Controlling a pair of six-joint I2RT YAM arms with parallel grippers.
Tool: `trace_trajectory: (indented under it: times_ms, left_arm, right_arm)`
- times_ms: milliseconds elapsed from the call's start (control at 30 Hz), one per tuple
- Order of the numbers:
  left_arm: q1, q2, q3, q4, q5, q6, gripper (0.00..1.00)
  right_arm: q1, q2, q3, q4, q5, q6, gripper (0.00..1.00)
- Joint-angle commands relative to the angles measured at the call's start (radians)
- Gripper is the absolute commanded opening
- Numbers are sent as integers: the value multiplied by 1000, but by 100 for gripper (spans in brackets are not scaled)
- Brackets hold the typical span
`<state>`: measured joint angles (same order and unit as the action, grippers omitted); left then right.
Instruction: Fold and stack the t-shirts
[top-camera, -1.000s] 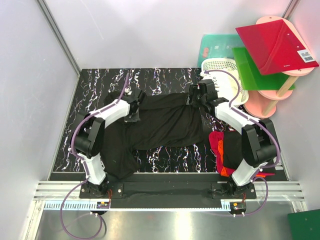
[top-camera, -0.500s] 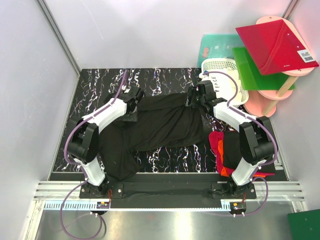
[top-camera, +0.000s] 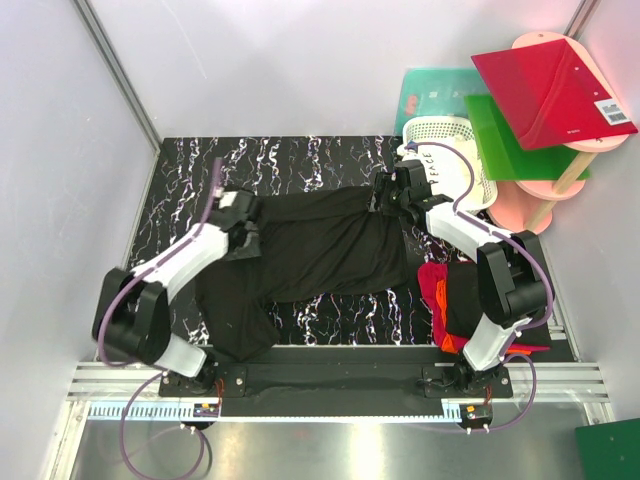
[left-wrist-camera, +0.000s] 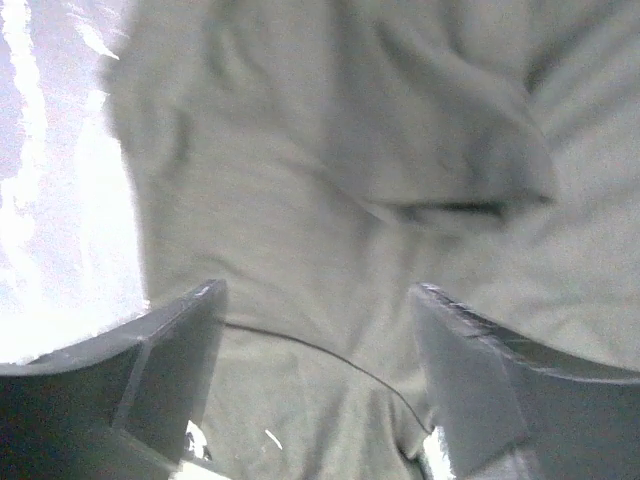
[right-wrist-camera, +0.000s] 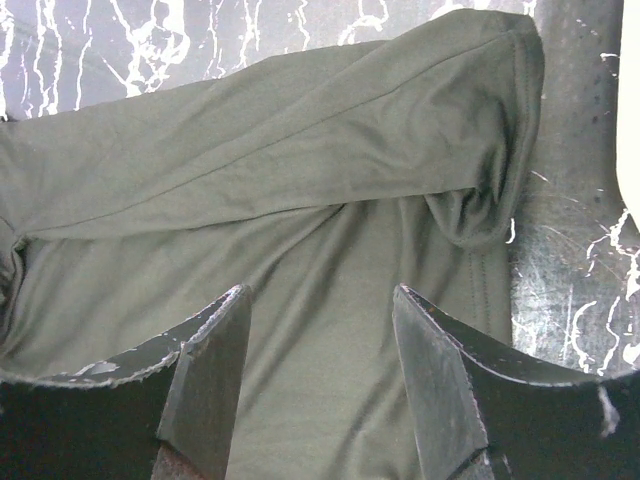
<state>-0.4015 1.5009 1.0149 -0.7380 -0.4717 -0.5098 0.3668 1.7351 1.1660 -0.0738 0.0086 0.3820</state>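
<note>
Currently left claw (left-wrist-camera: 315, 380), right claw (right-wrist-camera: 320, 380) both spread open over black t-shirt (top-camera: 330, 245); basket (top-camera: 445, 130) contents unclear.

Only 'PEACE' in the white basket can be read. The white barcode label (top-camera: 616, 112) on the red board (top-camera: 545, 80), at two o'clock, is too small.

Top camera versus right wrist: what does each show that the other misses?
Only the top view: the left end effector at the left side of the black tee, the red and orange pile near the right arm's base, and the basket. Only the right wrist: the sleeve with its hem stitching. Both: the right end effector open over the cloth, and the tee lying on the table.
</note>
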Motion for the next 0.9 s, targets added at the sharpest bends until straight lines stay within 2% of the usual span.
trace_trajectory:
  times_ms: [0,33,67,100,133,167,267,367,533,667,700,767,867]
  left_arm:
    - [113,-65,-36,132,-6,-32,37]
    - [130,-56,-39,158,16,-27,23]
    - [147,-47,-33,166,33,-27,13]
    - [180,-38,-29,175,77,-26,9]
    - [197,-13,-19,196,105,-26,9]
    - [214,-1,-15,203,128,-29,14]
    - [279,31,-16,256,231,-38,38]
    - [329,56,-12,295,292,-45,49]
    - [372,116,5,327,330,-44,47]
    - [392,153,11,364,363,-58,27]
    - [394,168,14,368,369,-58,25]
    - [398,188,24,373,380,-62,26]
    - [400,220,34,376,384,-62,37]
  right_arm:
    - [11,4,29,20,-33,18,66]
    - [11,4,27,25,-38,20,66]
    - [12,4,27,26,-41,23,66]
    - [14,4,29,28,-44,23,66]
    - [15,4,29,28,-42,21,66]
    - [17,3,29,28,-42,21,66]
    - [18,3,27,29,-44,21,66]
    - [18,3,23,29,-50,15,66]
    - [18,7,12,32,-50,15,66]
    - [20,9,11,37,-59,12,67]
    - [18,11,11,37,-59,11,66]
    - [18,9,9,37,-55,8,66]
    - [18,9,8,35,-53,5,67]
